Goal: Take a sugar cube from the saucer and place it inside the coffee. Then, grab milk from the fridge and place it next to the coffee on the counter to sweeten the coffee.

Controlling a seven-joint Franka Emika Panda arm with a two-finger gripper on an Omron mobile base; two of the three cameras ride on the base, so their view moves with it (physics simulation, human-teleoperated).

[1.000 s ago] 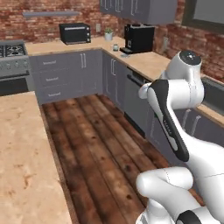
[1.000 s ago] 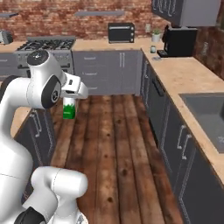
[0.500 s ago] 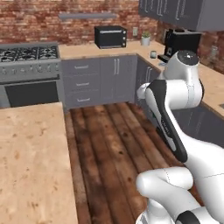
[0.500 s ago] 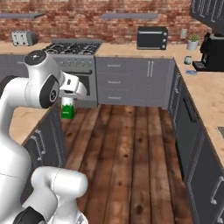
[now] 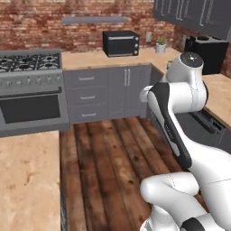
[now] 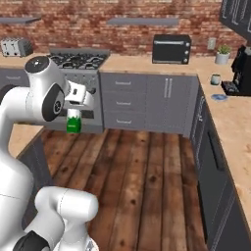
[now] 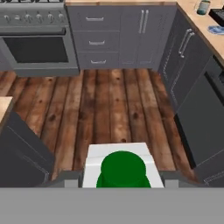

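My gripper (image 6: pixel 74 112) is shut on the milk (image 6: pixel 73 121), a small white container with a green label, and holds it above the wooden floor. In the hand view the milk's green cap (image 7: pixel 123 169) sits right below the camera. The coffee (image 6: pixel 215 79), a pale mug, stands on the counter (image 6: pixel 230 122) at the far right, with the blue saucer (image 6: pixel 219 97) just in front of it. In the hand view the coffee (image 7: pixel 203 7) and the saucer (image 7: pixel 217 29) show at the top right corner. The fridge is out of view.
A stove with an oven (image 6: pixel 78 63) stands straight ahead, beside grey drawers (image 6: pixel 122 100). A black microwave (image 6: pixel 171 49) and a toaster (image 6: pixel 14 47) sit on the back counter. A black coffee machine (image 6: pixel 242 68) stands by the mug. An island counter (image 5: pixel 27 180) lies at my left.
The whole scene has slid to the right in both base views, so the base has turned left: stove and toaster came further into view. The milk stays in my shut gripper.
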